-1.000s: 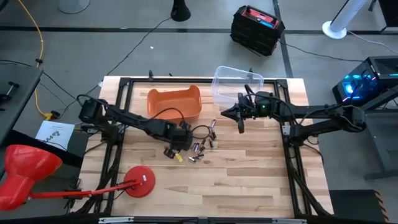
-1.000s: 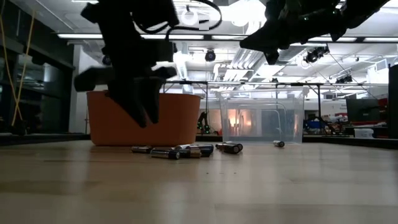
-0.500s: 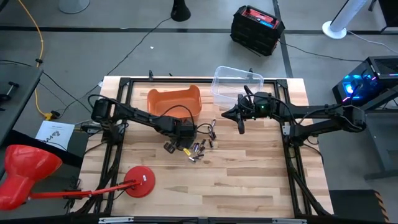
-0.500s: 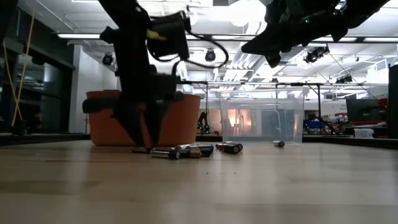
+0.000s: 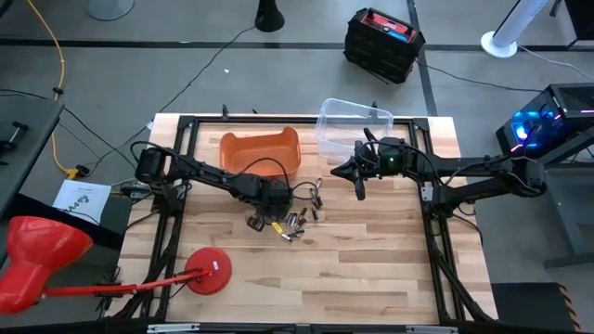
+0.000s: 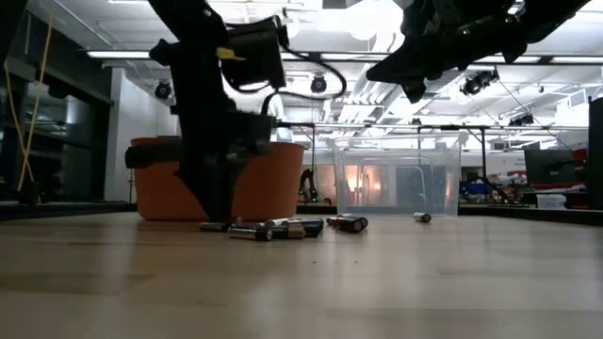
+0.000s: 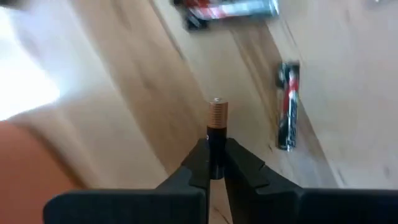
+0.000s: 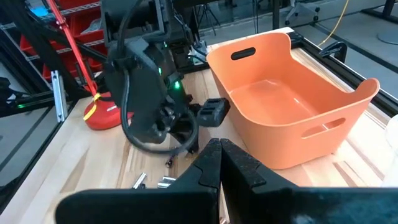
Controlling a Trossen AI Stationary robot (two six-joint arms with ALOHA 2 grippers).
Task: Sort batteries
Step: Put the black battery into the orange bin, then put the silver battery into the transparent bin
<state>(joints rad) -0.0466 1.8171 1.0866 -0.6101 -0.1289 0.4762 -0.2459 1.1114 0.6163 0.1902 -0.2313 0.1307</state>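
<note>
The left pincer (image 7: 214,163) is standing low over the wooden bench (image 5: 371,269), near the front of the orange bin (image 5: 261,154). Its two dark fingers (image 7: 245,168) are pressing together on a single battery (image 7: 217,121), which has a copper-coloured body and a dark lower end. The battery is sticking out forward from between the fingertips, with its small metal tip pointing away from the pincer. In the low view this pincer (image 6: 219,202) is reaching almost down to the bench surface, at the end of the row of cells nearest to the orange bin.

The other batteries (image 5: 297,223) are lying loose in a small group on the bench, just in front of the orange bin and beside the left pincer. From the low view they (image 6: 287,227) are lying flat, some of them touching each other, and one small cell (image 6: 422,217) is lying apart, in front of the clear bin (image 6: 396,179). In the left wrist view one red and dark cell (image 7: 287,106) is lying on the wood close to the held battery.

The right pincer (image 5: 360,190) is hanging above the bench next to the clear bin, with its fingers (image 8: 205,163) closed together and holding nothing.
</note>
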